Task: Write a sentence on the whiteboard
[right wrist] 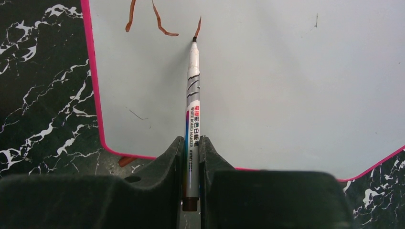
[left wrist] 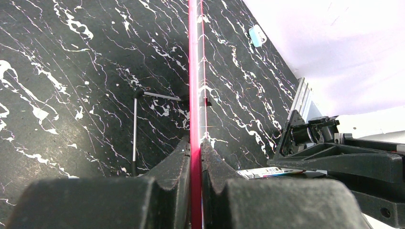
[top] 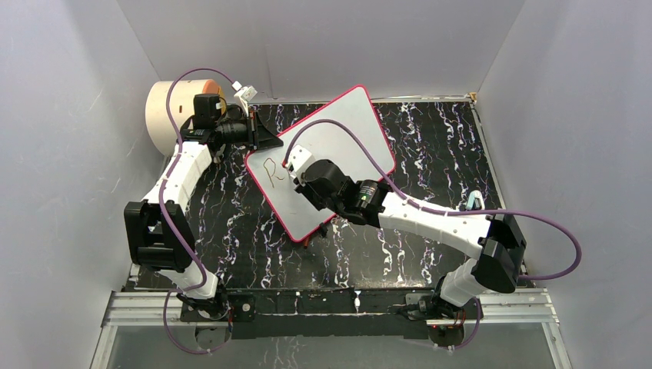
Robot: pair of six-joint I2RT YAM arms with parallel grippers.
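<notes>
The whiteboard [top: 346, 134], white with a pink-red rim, lies tilted across the black marble table. My left gripper [top: 260, 137] is shut on its left rim; in the left wrist view the rim [left wrist: 194, 71] runs edge-on between the closed jaws of that gripper [left wrist: 195, 145]. My right gripper [top: 298, 171] is over the board's left part and is shut on a grey whiteboard marker [right wrist: 192, 100]. The marker tip touches the board at a short reddish-brown stroke [right wrist: 197, 25]. Of the sentence, a letter R [top: 271, 171] and this stroke show.
A cream cylinder with an orange face [top: 171, 115] stands at the back left behind the left arm. A small light-blue item [top: 472, 201] lies at the table's right. A brown cap [right wrist: 126, 161] lies by the board's near edge. Grey walls enclose three sides.
</notes>
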